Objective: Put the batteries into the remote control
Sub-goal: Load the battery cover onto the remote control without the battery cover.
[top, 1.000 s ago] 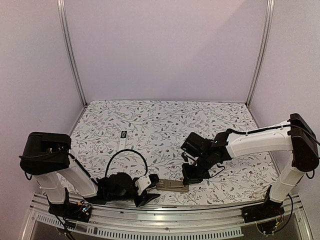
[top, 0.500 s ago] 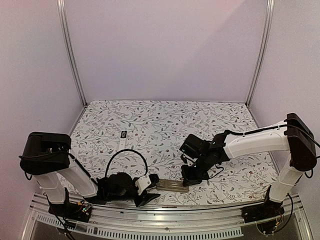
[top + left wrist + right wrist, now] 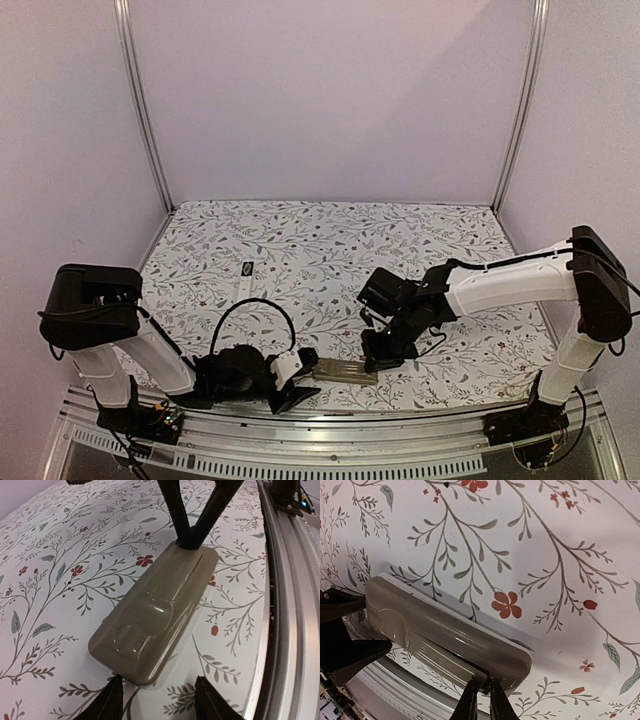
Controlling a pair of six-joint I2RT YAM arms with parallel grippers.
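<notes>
A grey-brown remote control (image 3: 345,372) lies back side up near the table's front edge. My left gripper (image 3: 300,380) is open, its fingertips either side of the remote's left end (image 3: 160,615), apart from it. My right gripper (image 3: 378,362) is at the remote's right end. In the right wrist view its fingers (image 3: 480,702) are pinched on the end edge of the ribbed battery cover (image 3: 442,657), which stands slightly raised from the remote body (image 3: 450,625). No batteries show in any view.
A small white remote (image 3: 247,287) and a small black item (image 3: 248,267) lie on the floral table cover at the back left. The metal rail (image 3: 330,440) runs right along the front edge beside the remote. The left arm's cable (image 3: 255,310) loops above the gripper.
My right arm has shifted slightly down at the remote's end. The left gripper and the remote have not visibly moved.
</notes>
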